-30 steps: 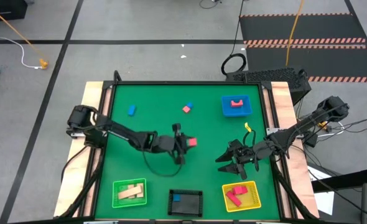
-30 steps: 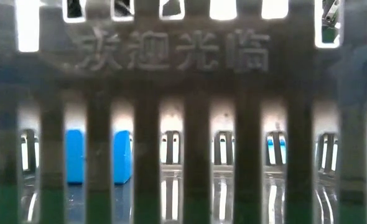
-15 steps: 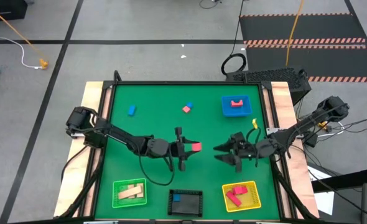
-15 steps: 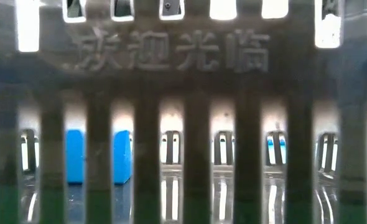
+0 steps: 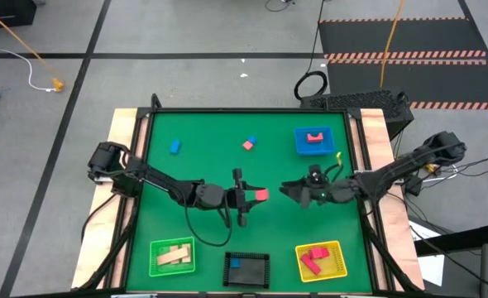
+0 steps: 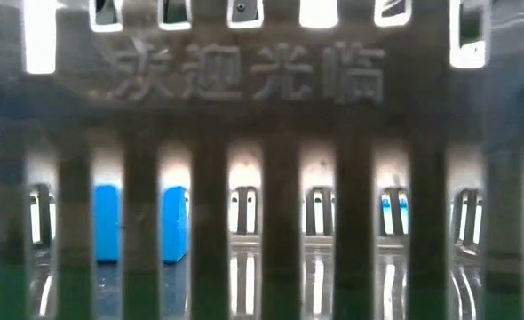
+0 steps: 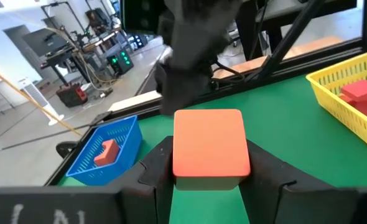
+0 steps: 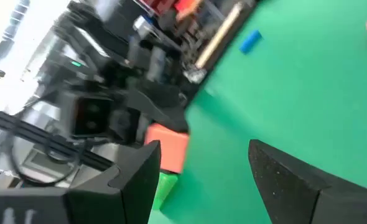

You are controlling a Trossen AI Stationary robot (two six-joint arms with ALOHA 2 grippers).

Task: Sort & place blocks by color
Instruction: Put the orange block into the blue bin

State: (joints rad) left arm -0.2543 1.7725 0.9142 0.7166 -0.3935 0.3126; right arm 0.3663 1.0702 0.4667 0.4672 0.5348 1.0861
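Left end effector (image 5: 250, 196) near table (image 5: 203, 149) center, clamped on a red block (image 5: 261, 195) held between its fingers (image 7: 267, 171), right end effector (image 5: 289, 191) just beside it facing the block, fingers spread and holding nothing, other blocks scattered or in trays.

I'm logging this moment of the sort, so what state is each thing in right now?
Left gripper: shut on a red block, mid-table.
Right gripper: open, empty, facing the left one.
Green tray: holds tan blocks.
Black tray: holds a blue block.
Yellow tray: holds red blocks.
Blue tray: holds one red block.
Loose blue block: on the mat.
Loose pink block: on the mat.
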